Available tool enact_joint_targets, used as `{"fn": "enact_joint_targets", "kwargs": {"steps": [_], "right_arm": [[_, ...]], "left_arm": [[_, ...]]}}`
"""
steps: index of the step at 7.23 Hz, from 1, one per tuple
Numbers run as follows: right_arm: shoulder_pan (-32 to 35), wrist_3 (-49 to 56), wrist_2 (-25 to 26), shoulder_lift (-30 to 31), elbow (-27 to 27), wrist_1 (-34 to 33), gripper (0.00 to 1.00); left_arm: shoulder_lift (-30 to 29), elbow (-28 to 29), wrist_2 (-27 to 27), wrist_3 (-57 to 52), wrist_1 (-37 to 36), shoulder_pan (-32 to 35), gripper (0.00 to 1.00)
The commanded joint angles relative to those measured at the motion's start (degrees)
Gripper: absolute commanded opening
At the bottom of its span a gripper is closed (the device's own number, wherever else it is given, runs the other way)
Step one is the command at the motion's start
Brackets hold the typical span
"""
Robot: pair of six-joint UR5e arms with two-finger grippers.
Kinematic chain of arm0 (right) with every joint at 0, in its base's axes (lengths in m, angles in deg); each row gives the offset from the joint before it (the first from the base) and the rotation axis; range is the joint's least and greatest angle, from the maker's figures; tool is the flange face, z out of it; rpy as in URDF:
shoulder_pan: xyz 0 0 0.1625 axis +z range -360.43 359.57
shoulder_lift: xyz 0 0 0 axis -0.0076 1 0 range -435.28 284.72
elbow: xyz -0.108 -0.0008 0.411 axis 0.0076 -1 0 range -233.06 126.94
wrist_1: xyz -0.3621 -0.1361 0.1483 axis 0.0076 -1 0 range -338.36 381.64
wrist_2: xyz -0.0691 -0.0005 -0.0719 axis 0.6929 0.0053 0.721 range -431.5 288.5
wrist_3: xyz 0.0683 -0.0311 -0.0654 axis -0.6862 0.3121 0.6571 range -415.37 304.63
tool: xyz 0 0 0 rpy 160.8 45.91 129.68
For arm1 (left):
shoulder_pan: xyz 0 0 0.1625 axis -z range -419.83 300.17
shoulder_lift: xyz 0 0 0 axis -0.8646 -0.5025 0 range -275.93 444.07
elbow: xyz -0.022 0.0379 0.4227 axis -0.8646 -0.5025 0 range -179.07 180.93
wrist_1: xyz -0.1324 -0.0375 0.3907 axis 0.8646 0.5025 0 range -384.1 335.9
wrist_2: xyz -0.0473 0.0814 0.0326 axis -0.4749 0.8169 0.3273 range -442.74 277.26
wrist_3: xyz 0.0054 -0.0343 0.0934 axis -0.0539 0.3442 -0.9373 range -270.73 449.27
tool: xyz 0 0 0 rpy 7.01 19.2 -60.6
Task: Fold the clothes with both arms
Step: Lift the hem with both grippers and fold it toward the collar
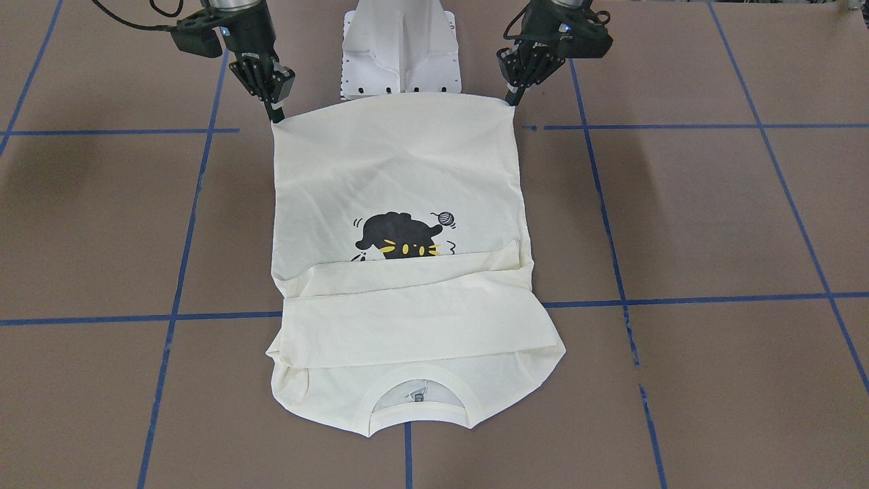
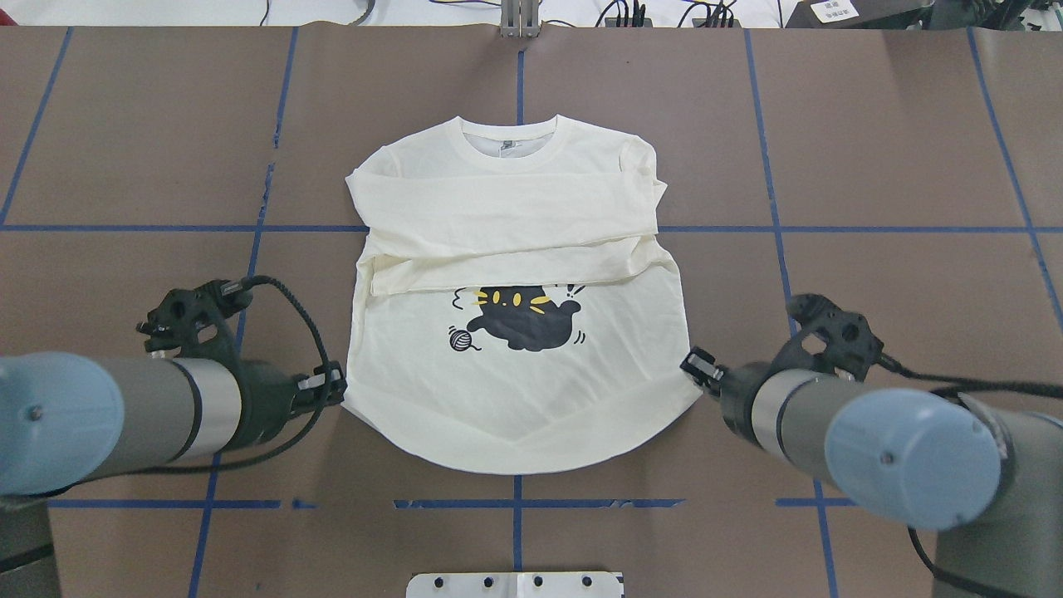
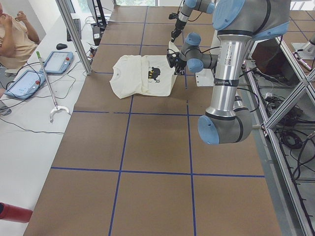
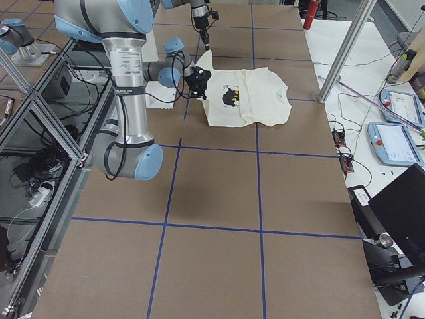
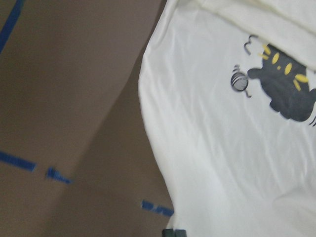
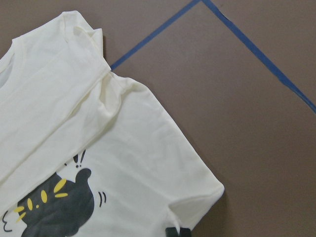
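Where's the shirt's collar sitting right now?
In the overhead view the collar is on the T-shirt edge farthest from the robot, on the centre blue tape line, just beyond the folded sleeves.

Matt thin cloth T-shirt (image 2: 515, 399) (creased), brushed-metal arms (image 2: 212, 404)

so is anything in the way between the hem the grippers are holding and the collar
Nothing visible does. The left gripper and right gripper pinch the T-shirt's hem corners; only its own folded sleeves lie before the collar.
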Motion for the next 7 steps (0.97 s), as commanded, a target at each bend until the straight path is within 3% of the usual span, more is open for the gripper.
{"fn": "enact_joint_targets", "kwargs": {"steps": [1,4,6,7], "right_arm": [[12.7,10.9,-8.6,-8.3,-12.4,0.3,0.00],[17.8,14.6,-8.6,-16.9,-24.8,0.6,0.00],[19.0,14.8,-8.6,-22.6,-34.0,1.2,0.00],[20.0,14.7,-8.6,-27.0,-41.9,5.7,0.00]], "left_arm": [[-6.8,8.4,-0.1,-4.6,0.3,6.8,0.00],[-10.3,16.5,0.2,-11.6,1.8,13.8,0.00],[-10.9,24.3,0.2,-13.8,10.2,16.7,0.00],[-13.4,30.4,0.2,-14.8,14.6,18.4,0.00]]}}
